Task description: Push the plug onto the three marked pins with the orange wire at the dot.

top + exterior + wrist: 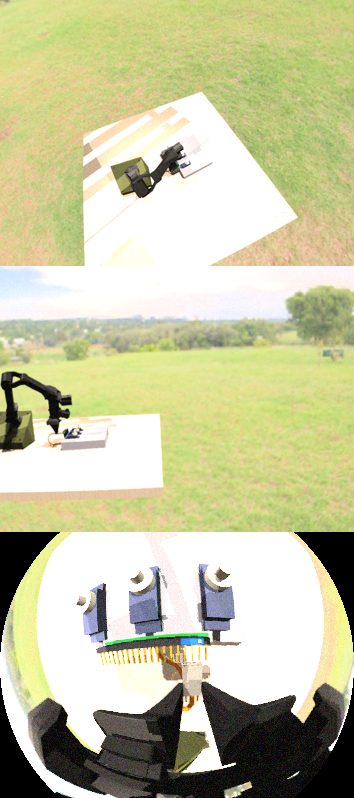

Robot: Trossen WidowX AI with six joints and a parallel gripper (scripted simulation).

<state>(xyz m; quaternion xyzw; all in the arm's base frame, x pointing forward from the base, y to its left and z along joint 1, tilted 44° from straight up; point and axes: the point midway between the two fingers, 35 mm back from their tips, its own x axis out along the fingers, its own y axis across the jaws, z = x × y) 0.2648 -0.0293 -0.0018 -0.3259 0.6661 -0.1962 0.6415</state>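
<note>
My gripper (192, 686) (56, 432) is shut on the pale flat plug (192, 677), its far end facing the pin row. The row of gold pins (130, 655) sticks out of the near edge of the light grey holder (197, 168) (85, 444). A blue band (188, 641) with a pale dot at its right end marks pins near the row's right end. The plug's far end is close to those pin tips; I cannot tell whether they touch. The orange-brown lead (48, 438) loops below the fingers. The plug's holes and wire order are not clear.
Three dark blue servos with pale round horns, left (92, 617), middle (144, 607) and right (218, 604), stand on the holder behind the pins. A green strip (150, 637) runs along the row. The olive arm base (118, 174) (27, 434) stands on the pale table (217, 211) (134, 466).
</note>
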